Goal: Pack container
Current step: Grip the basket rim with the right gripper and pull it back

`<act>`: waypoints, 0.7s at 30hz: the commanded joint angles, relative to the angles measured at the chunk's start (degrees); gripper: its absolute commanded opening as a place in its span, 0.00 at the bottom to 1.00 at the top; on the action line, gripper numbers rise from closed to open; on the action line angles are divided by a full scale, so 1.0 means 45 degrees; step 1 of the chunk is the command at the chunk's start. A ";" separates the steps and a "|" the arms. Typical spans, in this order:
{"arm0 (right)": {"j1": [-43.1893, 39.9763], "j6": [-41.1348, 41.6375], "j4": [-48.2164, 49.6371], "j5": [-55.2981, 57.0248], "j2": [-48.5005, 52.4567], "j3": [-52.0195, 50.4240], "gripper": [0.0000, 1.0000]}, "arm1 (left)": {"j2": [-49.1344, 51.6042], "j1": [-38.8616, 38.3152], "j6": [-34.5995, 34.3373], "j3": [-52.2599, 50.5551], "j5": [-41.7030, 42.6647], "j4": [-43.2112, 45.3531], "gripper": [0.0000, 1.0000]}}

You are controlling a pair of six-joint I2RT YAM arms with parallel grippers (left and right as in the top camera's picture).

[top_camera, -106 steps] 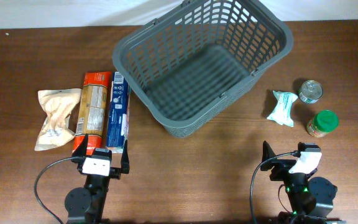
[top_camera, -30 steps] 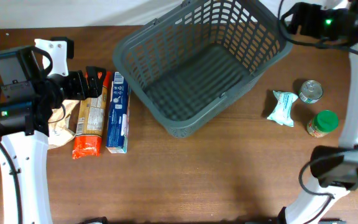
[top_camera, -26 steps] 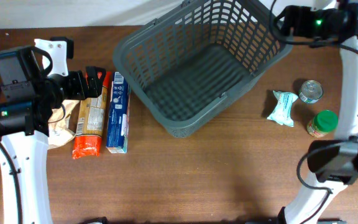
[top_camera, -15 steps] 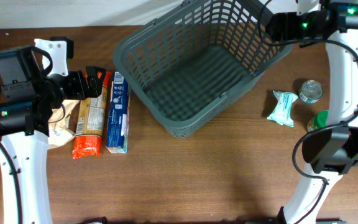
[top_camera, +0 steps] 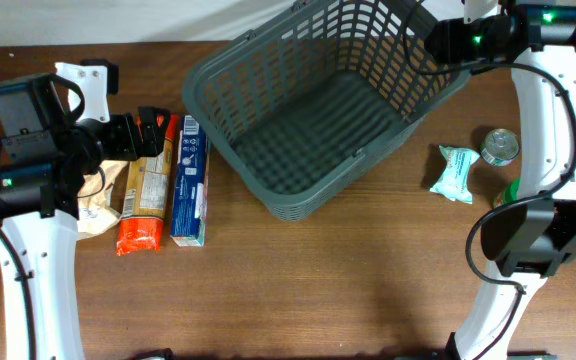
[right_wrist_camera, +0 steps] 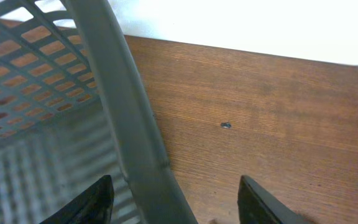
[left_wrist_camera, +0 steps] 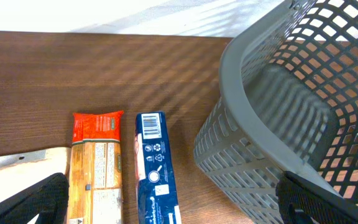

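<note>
From overhead: dark brown wood-grain table (top_camera: 298, 290) across the whole shot, with a strip of white backdrop (top_camera: 88, 20) along the far edge. Centre-back, set at an angle — the container (top_camera: 308, 130), nothing inside. To its left, side by side in a row: beige bag (top_camera: 96, 207), orange pasta pack (top_camera: 140, 205), blue box (top_camera: 190, 190), the box just beside the container's near-left wall. To its right, well apart from that row: a white-and-teal packet (top_camera: 455, 172) and a tin can (top_camera: 500, 146), near each other. Left gripper (top_camera: 148, 135) hovering over the far ends of bag and pasta pack, covering part of both. Right gripper (top_camera: 436, 40) up at the container's far-right corner.

Left wrist view: black fingers far apart at the two bottom corners — spread wide, holding nothing. Between them, pasta pack and blue box lying lengthwise, beige bag at the left edge. Lattice wall and thick rim of the container filling the right side. Bare wood beyond, then white backdrop.

Right wrist view: fingers parted at the bottom edge, not clamped, with the container's thick rim running between them; contact impossible to tell. Lattice to the left, bare wood to the right, white backdrop on top.
</note>
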 commanded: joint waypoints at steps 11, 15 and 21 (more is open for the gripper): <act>0.0034 -0.0073 -0.1088 0.0121 0.0092 0.0262 0.21 | 0.0039 0.0044 -0.0170 0.0272 -0.0049 -0.0010 0.99; 0.0034 -0.0010 -0.1627 0.0126 0.0087 0.0262 0.15 | 0.0039 0.0044 -0.0170 0.0267 -0.0049 -0.0010 0.99; 0.0034 0.1030 -0.2307 0.0835 0.0087 0.0262 0.15 | 0.0039 0.0044 -0.0170 0.0267 -0.0049 -0.0010 0.99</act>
